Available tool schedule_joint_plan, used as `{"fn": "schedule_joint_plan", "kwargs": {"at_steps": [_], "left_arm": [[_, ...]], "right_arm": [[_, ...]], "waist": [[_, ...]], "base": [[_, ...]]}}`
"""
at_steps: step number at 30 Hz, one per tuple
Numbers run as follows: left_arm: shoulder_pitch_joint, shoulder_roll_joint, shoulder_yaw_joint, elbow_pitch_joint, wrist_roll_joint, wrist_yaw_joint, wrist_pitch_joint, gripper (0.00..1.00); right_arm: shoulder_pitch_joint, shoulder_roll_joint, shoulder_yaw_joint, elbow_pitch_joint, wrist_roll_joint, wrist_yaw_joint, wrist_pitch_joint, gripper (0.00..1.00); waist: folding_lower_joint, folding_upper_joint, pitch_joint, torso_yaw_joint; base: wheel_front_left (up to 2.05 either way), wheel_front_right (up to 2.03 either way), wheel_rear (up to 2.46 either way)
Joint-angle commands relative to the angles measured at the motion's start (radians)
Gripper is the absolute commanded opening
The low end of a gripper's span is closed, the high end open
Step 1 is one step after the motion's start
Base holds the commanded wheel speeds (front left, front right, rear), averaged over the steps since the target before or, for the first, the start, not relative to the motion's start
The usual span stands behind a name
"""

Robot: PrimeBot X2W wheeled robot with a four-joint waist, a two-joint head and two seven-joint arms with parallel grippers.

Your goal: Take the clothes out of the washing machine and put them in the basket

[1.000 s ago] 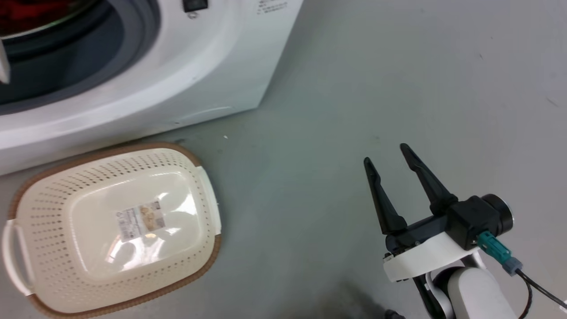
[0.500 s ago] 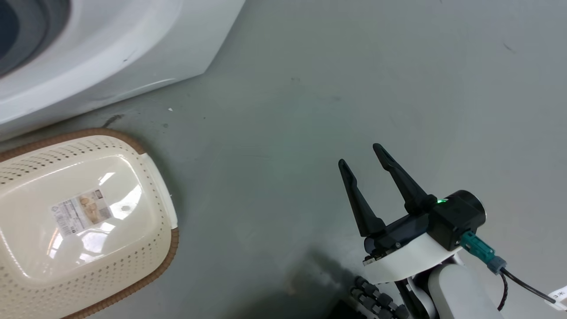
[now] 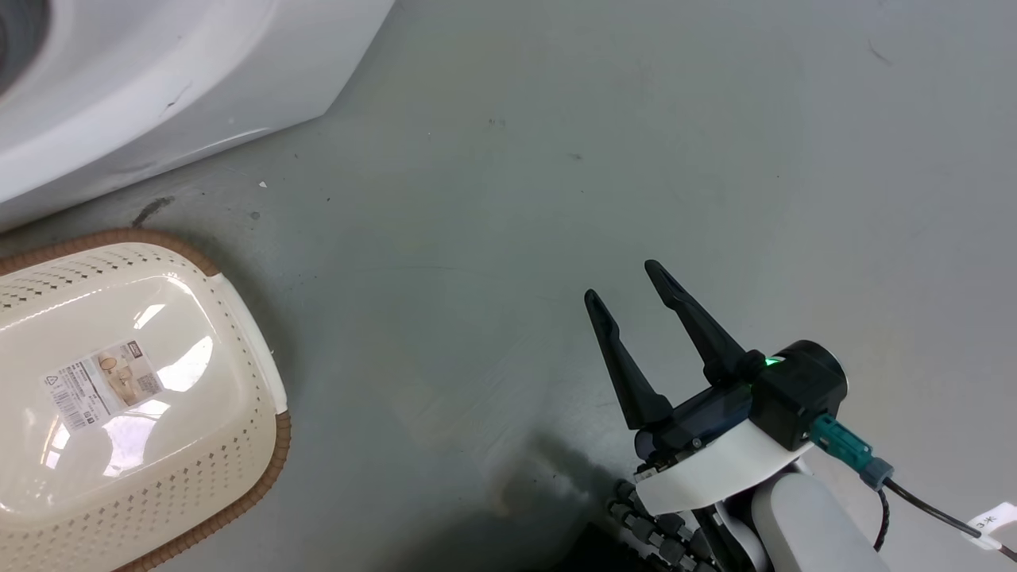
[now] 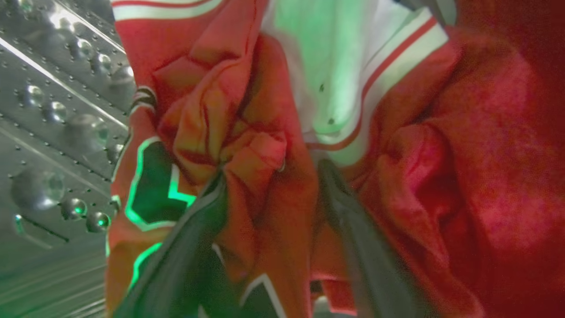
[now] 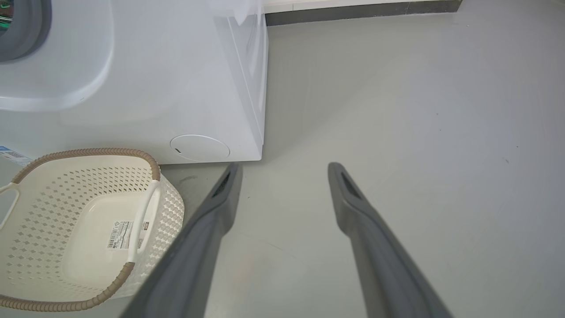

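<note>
The clothes [image 4: 265,212] are red fabric with white striped trim and dark lettering, bunched against the perforated steel drum [image 4: 53,132]. My left gripper [image 4: 271,174] is open, its two fingers pushed into the pile with a red fold between them. The white washing machine [image 3: 159,71] [image 5: 154,88] stands at the upper left. The cream basket [image 3: 199,492] [image 5: 53,190] sits on the floor in front of it, with nothing inside but its label. My right gripper [image 3: 624,282] [image 5: 282,170] hangs open over bare floor, to the right of the basket.
The grey floor [image 3: 636,119] stretches to the right of the washer and basket. A dark skirting strip [image 5: 362,11] runs along the far wall. A round service cover [image 5: 199,147] sits low on the washer's front.
The head camera has swung, so washer and basket slid toward the picture's left edge and the porthole mostly left the frame. The right gripper stays open.
</note>
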Motion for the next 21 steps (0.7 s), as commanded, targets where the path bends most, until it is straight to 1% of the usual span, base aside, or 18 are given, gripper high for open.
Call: {"fn": "schedule_joint_plan", "kwargs": {"at_steps": [1, 4, 8, 11, 13, 15, 21], "left_arm": [[0.02, 0.005, 0.005, -0.012, -0.008, 0.01, 0.012, 0.0], [0.041, 0.011, 0.015, -0.038, -0.022, 0.029, 0.018, 0.0], [0.069, 0.005, 0.024, -0.092, -0.028, 0.06, -0.06, 0.0], [0.092, -0.014, 0.035, -0.121, -0.033, 0.091, -0.15, 0.0], [0.111, -0.032, 0.043, -0.131, -0.042, 0.103, -0.219, 0.0], [0.137, -0.045, 0.053, -0.124, -0.05, 0.119, -0.284, 0.0], [0.229, -0.112, 0.089, -0.096, -0.098, 0.152, -0.499, 0.0]], "right_arm": [[-0.018, 0.003, 0.003, 0.003, 0.009, -0.001, -0.007, 1.0], [-0.022, 0.003, 0.005, 0.003, 0.012, -0.001, -0.008, 1.0], [-0.027, 0.003, -0.005, 0.007, 0.008, -0.001, -0.009, 1.0], [-0.028, 0.003, -0.015, 0.014, 0.0, -0.001, -0.009, 1.0], [-0.033, 0.003, -0.024, 0.017, -0.003, -0.001, -0.009, 1.0], [-0.038, 0.003, -0.034, 0.021, -0.009, -0.001, -0.009, 1.0], [-0.028, 0.003, -0.059, 0.04, -0.029, -0.001, -0.004, 1.0]], "waist": [[-0.0001, 0.0, 0.0, -0.001], [-0.0001, 0.0, -0.001, -0.002], [-0.0001, 0.0, -0.01, 0.006], [-0.0001, 0.0, -0.029, 0.018], [-0.0001, 0.0, -0.046, 0.028], [-0.0001, 0.0, -0.068, 0.037], [-0.0001, 0.0, -0.147, 0.059]], "base": [[0.0, 0.0, 0.0], [0.0, 0.0, 0.0], [0.0, 0.0, 0.0], [0.0, 0.0, 0.0], [0.0, 0.0, 0.0], [0.0, 0.0, 0.0], [0.0, 0.0, 0.0]]}}
